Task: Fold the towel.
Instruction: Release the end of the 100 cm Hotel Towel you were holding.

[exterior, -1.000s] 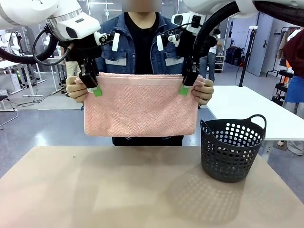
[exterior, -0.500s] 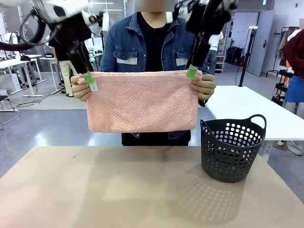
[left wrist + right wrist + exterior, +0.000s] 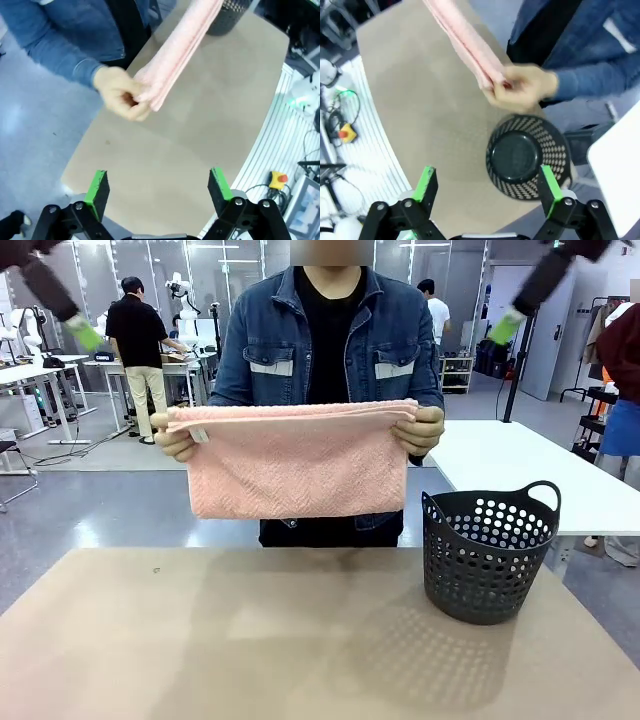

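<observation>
A person at the far side holds the folded salmon-pink towel (image 3: 295, 465) up above the table, one hand (image 3: 172, 435) at each top corner, with the other hand (image 3: 425, 430) on the right. A small white tag (image 3: 198, 435) shows at the left corner. My left gripper (image 3: 158, 189) is open and empty, high above the table, looking down on the towel (image 3: 175, 55) edge-on. My right gripper (image 3: 487, 186) is also open and empty, above the towel (image 3: 465, 47) and basket. In the front view, one green-padded finger (image 3: 85, 335) shows top left and another finger (image 3: 505, 328) top right.
A dark perforated basket (image 3: 488, 555) with a handle stands on the right of the beige table (image 3: 250, 640); from above its inside (image 3: 527, 155) is empty. A white table (image 3: 520, 465) stands behind at the right. People and benches are farther back.
Both grippers have let go of the towel's top edge and risen up and outward. The person alone now holds the towel, slightly lower than before.
</observation>
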